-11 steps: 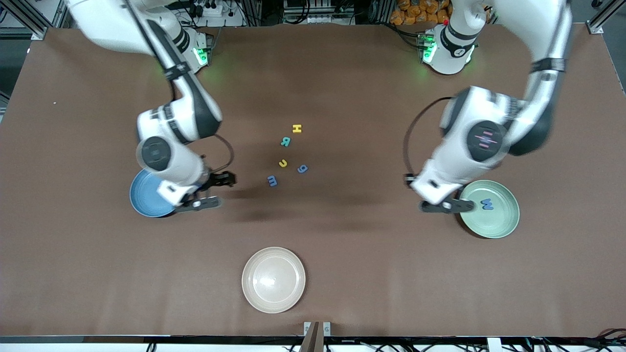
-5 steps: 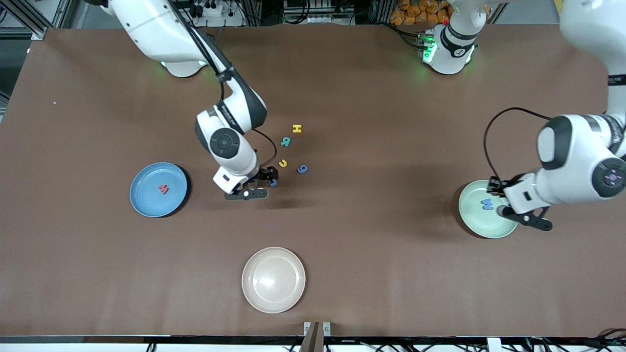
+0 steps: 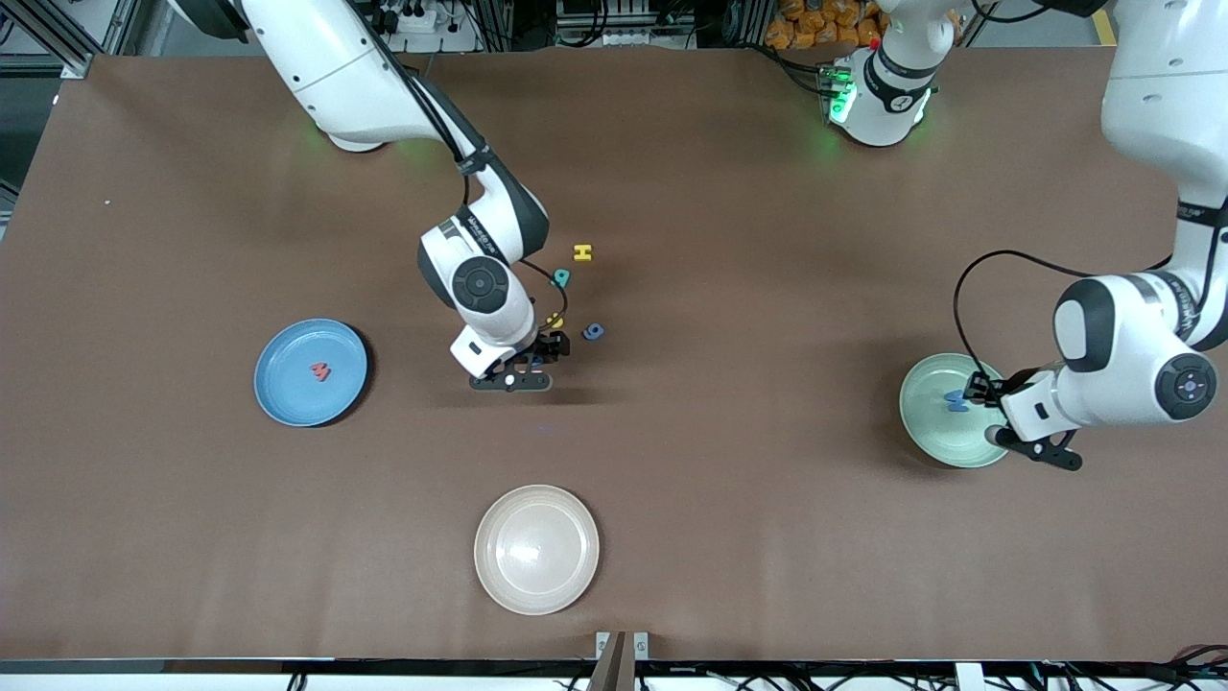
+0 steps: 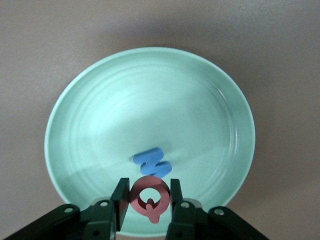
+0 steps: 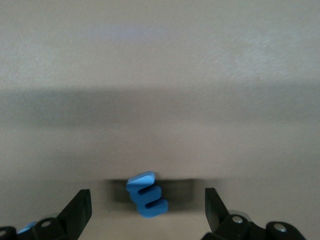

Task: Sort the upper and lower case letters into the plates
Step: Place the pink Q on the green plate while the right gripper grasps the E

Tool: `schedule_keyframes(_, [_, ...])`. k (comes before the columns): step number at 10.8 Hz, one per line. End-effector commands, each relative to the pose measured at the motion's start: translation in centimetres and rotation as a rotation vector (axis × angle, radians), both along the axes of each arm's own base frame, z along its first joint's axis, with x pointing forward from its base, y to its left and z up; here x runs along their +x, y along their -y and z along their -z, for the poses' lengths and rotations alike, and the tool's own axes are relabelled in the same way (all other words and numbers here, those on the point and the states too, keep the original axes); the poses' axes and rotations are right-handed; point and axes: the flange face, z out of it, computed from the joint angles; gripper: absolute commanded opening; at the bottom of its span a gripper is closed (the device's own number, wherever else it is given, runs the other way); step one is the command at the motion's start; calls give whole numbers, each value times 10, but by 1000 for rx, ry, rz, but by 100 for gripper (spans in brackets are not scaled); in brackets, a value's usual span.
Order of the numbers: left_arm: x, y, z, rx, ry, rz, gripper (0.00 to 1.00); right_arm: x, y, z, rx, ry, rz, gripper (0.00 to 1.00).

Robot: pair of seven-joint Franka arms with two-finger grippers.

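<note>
Red letter Q (image 4: 151, 198) sits pinched between the left gripper (image 4: 148, 200) jaws over the mint plate (image 4: 90, 100); release too near the rim and it bounces out. Right gripper (image 5: 147, 210), jaws wide and empty, straddles the blue letter m (image 5: 146, 194) on the tabletop (image 3: 720, 499); an off-centre close could flick it away.

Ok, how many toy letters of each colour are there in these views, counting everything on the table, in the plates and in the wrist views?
Yellow letters: 2
Teal letters: 1
Blue letters: 3
Red letters: 2
Total: 8
</note>
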Motion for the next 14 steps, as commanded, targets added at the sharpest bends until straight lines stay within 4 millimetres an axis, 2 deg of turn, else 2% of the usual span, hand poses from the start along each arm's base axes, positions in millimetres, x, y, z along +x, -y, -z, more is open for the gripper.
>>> schedule_keyframes(1, [10, 9, -16, 11, 34, 17, 100, 1, -5, 7, -16, 0, 9, 100])
schedule_keyframes(2, [13, 26, -35, 13, 58, 22, 100, 0, -6, 8, -17, -3, 8, 100])
schedule_keyframes(5, [7, 110, -100, 63, 87, -75, 100, -2, -4, 14, -22, -14, 25, 100])
schedule_keyframes(6, [1, 143, -119, 73, 99, -105, 100, -2, -4, 15, -23, -15, 25, 97])
schedule_keyframes(7, [-5, 169, -128, 86, 105, -155, 100, -3, -4, 15, -24, -18, 25, 86])
schedule_keyframes(10, [-26, 231, -162, 100, 127, -221, 100, -4, -2, 19, -30, -27, 23, 40])
schedule_keyframes(11, [-37, 257, -167, 112, 119, -266, 100, -4, -2, 21, -32, -29, 20, 30])
schedule_keyframes(12, [-49, 287, -171, 119, 115, -294, 100, -4, -2, 20, -30, -28, 15, 24])
schedule_keyframes(13, [-61, 316, -170, 117, 110, -332, 100, -3, 0, 22, -30, -28, 18, 23])
schedule_keyframes(14, [-72, 342, -168, 111, 99, -347, 100, -2, 1, 24, -29, -27, 17, 15])
